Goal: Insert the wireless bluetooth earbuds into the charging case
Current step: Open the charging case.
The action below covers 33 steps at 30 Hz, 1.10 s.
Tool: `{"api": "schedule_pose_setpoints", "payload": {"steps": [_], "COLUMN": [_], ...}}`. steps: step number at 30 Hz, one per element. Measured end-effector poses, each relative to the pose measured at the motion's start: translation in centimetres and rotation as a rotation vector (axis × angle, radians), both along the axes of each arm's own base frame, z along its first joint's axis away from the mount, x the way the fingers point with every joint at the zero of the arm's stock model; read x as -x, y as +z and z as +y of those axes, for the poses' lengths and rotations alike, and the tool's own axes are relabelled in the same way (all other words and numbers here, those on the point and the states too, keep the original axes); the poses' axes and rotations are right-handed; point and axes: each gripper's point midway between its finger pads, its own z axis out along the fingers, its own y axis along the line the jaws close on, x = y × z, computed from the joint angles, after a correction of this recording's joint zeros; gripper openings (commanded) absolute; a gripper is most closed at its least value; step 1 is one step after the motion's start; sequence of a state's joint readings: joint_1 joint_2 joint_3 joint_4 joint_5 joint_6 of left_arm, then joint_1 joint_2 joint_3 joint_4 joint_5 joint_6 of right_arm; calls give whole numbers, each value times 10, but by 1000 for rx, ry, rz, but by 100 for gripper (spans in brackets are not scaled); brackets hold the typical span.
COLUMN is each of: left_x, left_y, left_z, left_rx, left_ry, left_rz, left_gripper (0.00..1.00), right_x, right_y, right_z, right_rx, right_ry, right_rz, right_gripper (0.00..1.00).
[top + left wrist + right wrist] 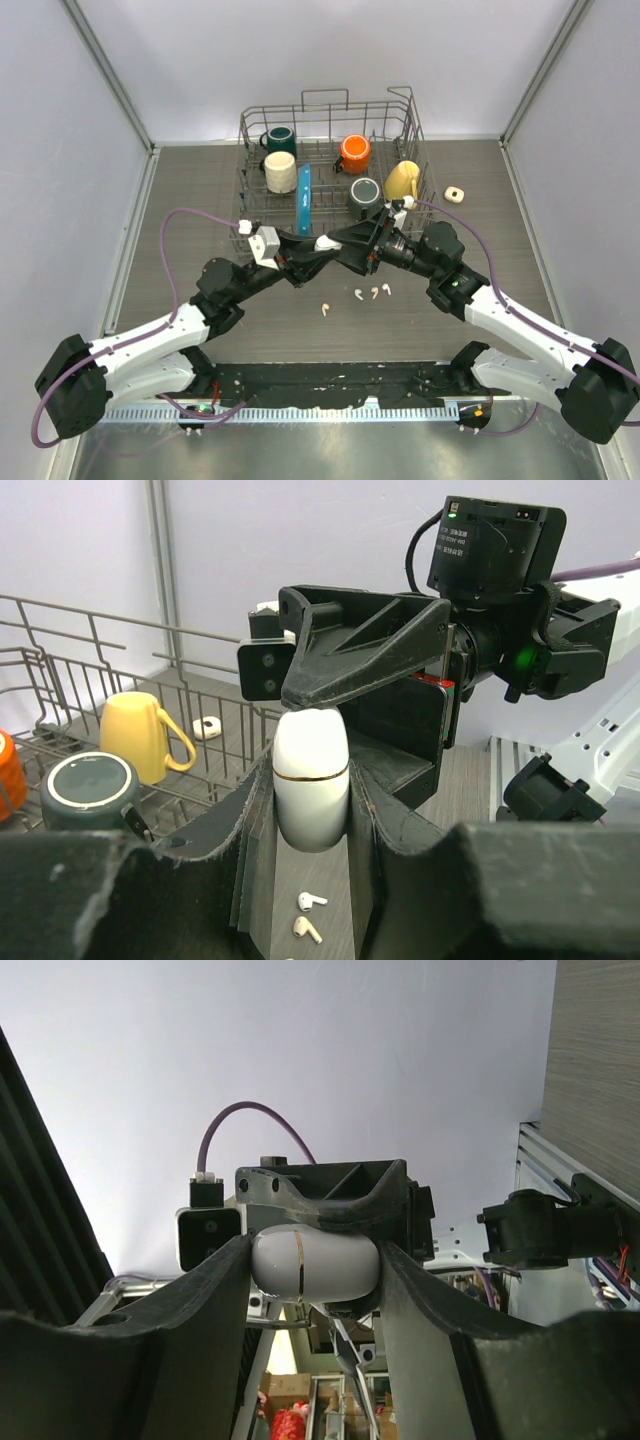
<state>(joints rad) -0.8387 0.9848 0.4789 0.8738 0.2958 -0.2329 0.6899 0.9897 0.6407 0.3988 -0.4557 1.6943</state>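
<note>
The case (311, 780) is pinched widthwise by the left pincer (312, 805) and lengthwise by the right pincer (315, 1260), the earbuds (375, 292) being seen on the worktop (190, 200) below it

The right arm's black motor housing carries small white print, too tiny to read.

Glossy smooth plastic case (311, 780) (thin gold seam) — matt wood-grain table (200, 180).
</note>
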Motion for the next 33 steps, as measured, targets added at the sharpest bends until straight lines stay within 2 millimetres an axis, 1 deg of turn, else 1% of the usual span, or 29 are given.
{"api": "schedule_pose_setpoints", "payload": {"steps": [2, 3, 5, 6, 9, 11, 13, 19, 21, 27, 33], "left_x": [0, 0, 0, -1, -1, -2, -1, 2, 5, 15, 21], "left_y": [1, 1, 2, 2, 3, 7, 6, -15, -14, 2, -1], "left_z": [0, 0, 0, 0, 1, 5, 11, 27, 31, 38, 32], "left_rx": [3, 5, 11, 13, 39, 81, 119, 158, 168, 201, 168], "left_ry": [1, 3, 4, 4, 11, 27, 42, 78, 79, 64, 22], "left_rz": [-2, -2, -1, -2, 6, 5, 2, 17, 7, -44, -60], "left_gripper": [0, 0, 0, 0, 0, 0, 0, 0, 0, 0, 0], "right_x": [0, 0, 0, 0, 1, 0, -2, -4, -2, 1, 8], "right_y": [0, 0, 1, 1, -1, -2, 1, 18, 19, 12, -1], "right_z": [0, 0, -1, -1, -4, -5, -8, -19, -22, -25, -17], "right_rx": [-2, -3, 0, 3, 50, 93, 149, 293, 354, 532, 610], "right_ry": [-1, -2, -6, -11, -24, -34, -56, -100, -94, -44, 34], "right_rz": [-3, -4, -14, -24, -69, -101, -153, -347, -406, -529, -573], "right_gripper": [38, 51, 60, 69, 77, 78, 79, 79, 79, 79, 79]}}
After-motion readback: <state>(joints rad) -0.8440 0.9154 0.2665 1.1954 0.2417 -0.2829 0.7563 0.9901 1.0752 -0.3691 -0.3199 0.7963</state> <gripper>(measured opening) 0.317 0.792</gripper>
